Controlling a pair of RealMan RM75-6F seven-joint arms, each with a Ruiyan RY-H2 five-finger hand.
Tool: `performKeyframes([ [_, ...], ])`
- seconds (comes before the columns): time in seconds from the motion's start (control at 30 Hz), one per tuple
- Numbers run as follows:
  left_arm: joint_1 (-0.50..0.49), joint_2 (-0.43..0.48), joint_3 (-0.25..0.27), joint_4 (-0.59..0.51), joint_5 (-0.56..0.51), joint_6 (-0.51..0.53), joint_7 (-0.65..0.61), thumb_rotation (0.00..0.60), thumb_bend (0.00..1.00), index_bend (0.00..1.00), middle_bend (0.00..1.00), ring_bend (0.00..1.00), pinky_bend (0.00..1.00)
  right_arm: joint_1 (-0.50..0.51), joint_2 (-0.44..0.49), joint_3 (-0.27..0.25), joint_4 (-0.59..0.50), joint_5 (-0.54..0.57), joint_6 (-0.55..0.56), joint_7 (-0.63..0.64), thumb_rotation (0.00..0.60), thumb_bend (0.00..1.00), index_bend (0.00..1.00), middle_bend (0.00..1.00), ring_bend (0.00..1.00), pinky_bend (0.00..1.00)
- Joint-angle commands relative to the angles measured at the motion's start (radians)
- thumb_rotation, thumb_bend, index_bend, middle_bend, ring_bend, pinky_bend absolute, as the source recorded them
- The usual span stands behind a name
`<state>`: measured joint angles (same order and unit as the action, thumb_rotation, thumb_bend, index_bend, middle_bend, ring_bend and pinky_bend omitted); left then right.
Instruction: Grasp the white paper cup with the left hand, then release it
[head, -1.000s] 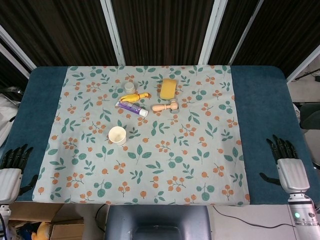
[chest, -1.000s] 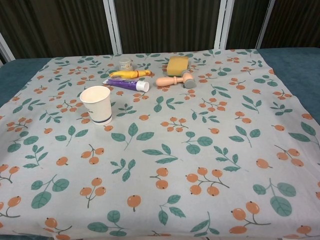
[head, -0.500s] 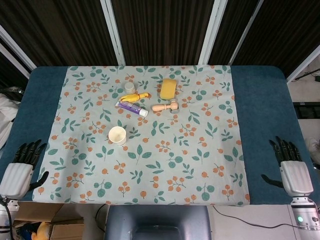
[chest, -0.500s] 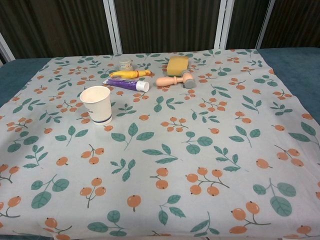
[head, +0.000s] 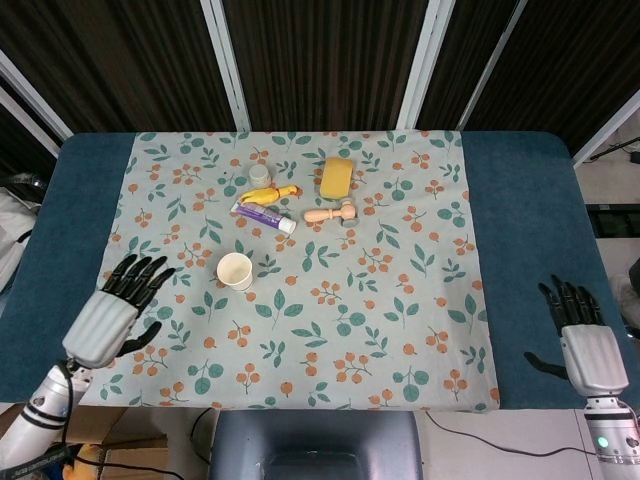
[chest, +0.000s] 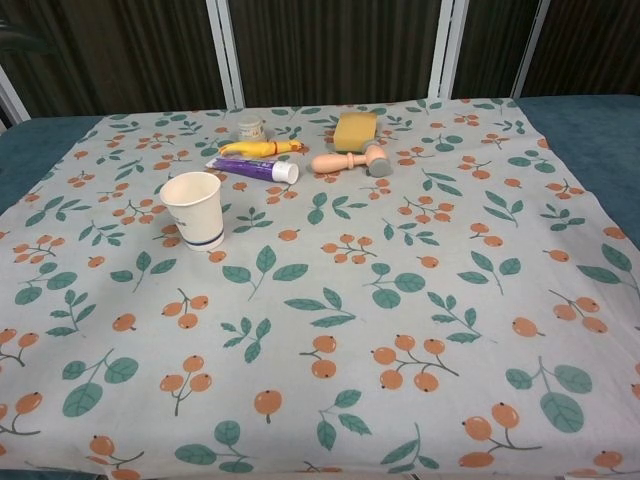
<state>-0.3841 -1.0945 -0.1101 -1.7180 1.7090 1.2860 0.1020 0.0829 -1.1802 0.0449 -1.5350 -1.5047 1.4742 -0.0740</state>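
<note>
The white paper cup (head: 235, 270) (chest: 193, 209) stands upright on the floral cloth, left of the middle, with a blue band near its base. My left hand (head: 113, 311) hovers to the cup's left and nearer the front edge, fingers spread and holding nothing, well apart from the cup. My right hand (head: 582, 336) hovers at the table's front right corner, fingers apart and empty. Only my left hand's fingertips show in the chest view.
Behind the cup lie a purple tube (head: 264, 217), a yellow banana-shaped toy (head: 268, 194), a small jar (head: 259, 174), a yellow sponge (head: 336, 176) and a toy hammer (head: 331, 213). The floral cloth (head: 400, 300) covers a blue table (head: 520, 200).
My left hand has moved up from the front left corner and inward over the cloth's left edge, toward the cup. The right hand has barely shifted. The cup has not moved.
</note>
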Motion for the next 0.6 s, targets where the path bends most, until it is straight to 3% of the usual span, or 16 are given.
performKeyframes([
  [0.03,-0.152,-0.067,-0.058,-0.048,-0.071,-0.207,0.113,0.600,0.31,0.00,0.00,0.00,0.00,0.002,-0.006,-0.002,0.006,0.002,-0.008,-0.004,0.600,0.22,0.00,0.00,0.00,0.00],
  [0.23,-0.265,-0.135,-0.087,-0.088,-0.310,-0.417,0.334,0.600,0.31,0.00,0.00,0.00,0.00,0.006,0.002,-0.004,-0.005,0.000,-0.020,-0.011,0.600,0.22,0.00,0.00,0.00,0.00],
  [0.6,-0.436,-0.333,-0.118,0.084,-0.637,-0.487,0.573,0.600,0.31,0.00,0.00,0.00,0.00,0.004,-0.008,-0.007,0.007,0.009,-0.031,-0.013,0.600,0.22,0.00,0.00,0.00,0.00],
])
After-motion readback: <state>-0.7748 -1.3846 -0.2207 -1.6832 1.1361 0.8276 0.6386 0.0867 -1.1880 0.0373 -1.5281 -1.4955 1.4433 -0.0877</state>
